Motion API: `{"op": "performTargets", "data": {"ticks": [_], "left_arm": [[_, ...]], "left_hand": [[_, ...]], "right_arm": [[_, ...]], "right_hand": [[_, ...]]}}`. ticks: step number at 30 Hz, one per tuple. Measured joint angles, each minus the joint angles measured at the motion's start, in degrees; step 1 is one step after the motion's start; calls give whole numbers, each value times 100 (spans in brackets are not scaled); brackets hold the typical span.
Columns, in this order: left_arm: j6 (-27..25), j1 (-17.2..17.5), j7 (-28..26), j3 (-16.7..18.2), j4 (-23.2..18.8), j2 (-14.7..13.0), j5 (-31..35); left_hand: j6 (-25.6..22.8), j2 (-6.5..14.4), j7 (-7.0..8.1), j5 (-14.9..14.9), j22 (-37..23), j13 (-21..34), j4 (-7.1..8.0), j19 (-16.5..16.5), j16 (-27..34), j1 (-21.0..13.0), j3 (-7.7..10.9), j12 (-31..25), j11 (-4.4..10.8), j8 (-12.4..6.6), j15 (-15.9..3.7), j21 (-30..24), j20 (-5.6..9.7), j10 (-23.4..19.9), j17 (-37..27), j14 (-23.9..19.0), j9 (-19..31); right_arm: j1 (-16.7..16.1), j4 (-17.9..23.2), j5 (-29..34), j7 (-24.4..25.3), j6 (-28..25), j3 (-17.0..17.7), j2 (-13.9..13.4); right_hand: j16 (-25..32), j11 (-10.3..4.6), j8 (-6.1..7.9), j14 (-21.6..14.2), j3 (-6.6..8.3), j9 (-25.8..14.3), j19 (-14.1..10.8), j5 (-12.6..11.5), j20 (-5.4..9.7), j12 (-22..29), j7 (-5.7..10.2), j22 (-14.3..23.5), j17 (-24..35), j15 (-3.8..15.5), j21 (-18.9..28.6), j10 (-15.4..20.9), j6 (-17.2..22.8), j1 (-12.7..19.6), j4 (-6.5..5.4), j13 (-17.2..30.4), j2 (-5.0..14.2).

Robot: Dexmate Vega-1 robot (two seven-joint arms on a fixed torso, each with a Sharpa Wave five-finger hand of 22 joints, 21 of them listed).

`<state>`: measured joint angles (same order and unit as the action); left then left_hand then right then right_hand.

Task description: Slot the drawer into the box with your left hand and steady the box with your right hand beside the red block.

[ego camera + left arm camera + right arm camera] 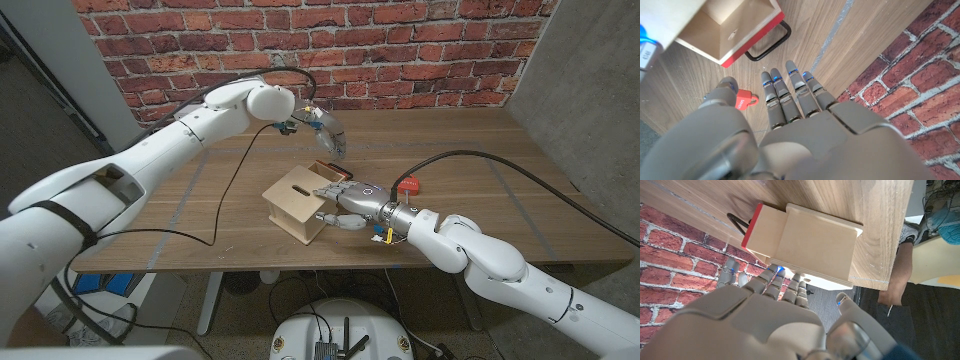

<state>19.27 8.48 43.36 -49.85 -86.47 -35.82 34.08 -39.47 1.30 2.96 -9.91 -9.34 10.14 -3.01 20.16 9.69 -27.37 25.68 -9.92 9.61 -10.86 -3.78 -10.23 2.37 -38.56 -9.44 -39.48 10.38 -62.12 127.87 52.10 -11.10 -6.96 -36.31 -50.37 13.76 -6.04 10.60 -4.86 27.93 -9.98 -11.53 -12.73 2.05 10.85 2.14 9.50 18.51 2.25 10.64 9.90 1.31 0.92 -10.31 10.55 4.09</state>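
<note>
I judge the slotting partly done: the drawer sits in the box, its red front still standing well proud. My right robot hand rests against the box's side, fingers extended, steadying it. My left robot hand hovers beyond the box, fingers partly curled, holding nothing. The red block lies just behind my right robot hand on the bench.

Left hand raised, fingers partly curled; right hand extended.
</note>
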Motion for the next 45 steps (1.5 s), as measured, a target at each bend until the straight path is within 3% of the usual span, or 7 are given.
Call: {"op": "performTargets", "data": {"ticks": [8,9,11,28,45], "left_arm": [[69,-216,440,-114,298,134,-414],[86,-418,512,-235,616,278,-476],[95,-486,582,-281,724,326,-535],[256,-965,834,-644,1507,651,-861],[272,-1103,838,-784,1747,750,-975]], "left_hand": [[116,163,-115,0,0,0,257,-85,0,623,-120,0,-104,48,31,0,23,187,-4,112,-26],[143,163,-118,0,0,0,287,-112,0,664,-117,0,-110,48,11,0,7,195,-4,132,-26],[157,163,-112,0,0,0,312,-121,0,709,-128,0,-102,48,12,0,-2,203,-4,156,-26],[192,195,-130,0,0,0,341,-121,28,843,-158,-4,-112,48,29,0,-3,254,12,171,-33],[191,271,-130,0,5,1,322,-120,49,918,-139,-28,-127,47,10,0,-3,175,11,27,-52]], "right_arm": [[16,11,27,-12,-38,-8,24],[25,11,58,-21,-56,-13,30],[31,11,73,-23,-59,-17,35],[47,55,516,-15,-86,-99,43],[16,134,1205,-78,-126,-177,85]], "right_hand": [[0,0,0,0,0,0,-1,0,1,0,0,8,-1,0,0,-1,0,0,0,-2,0],[0,0,0,0,0,0,-1,0,1,0,0,7,-1,0,0,-1,0,0,0,-1,0],[0,-1,0,0,15,0,-1,0,1,0,0,6,-1,0,-1,-1,0,0,15,0,0],[-23,0,0,0,36,0,-3,0,0,0,0,-15,-2,0,0,0,0,0,36,3,0],[-23,-94,0,-43,183,0,-25,0,22,0,20,-16,-44,2,1,53,20,93,183,2,31]]}}
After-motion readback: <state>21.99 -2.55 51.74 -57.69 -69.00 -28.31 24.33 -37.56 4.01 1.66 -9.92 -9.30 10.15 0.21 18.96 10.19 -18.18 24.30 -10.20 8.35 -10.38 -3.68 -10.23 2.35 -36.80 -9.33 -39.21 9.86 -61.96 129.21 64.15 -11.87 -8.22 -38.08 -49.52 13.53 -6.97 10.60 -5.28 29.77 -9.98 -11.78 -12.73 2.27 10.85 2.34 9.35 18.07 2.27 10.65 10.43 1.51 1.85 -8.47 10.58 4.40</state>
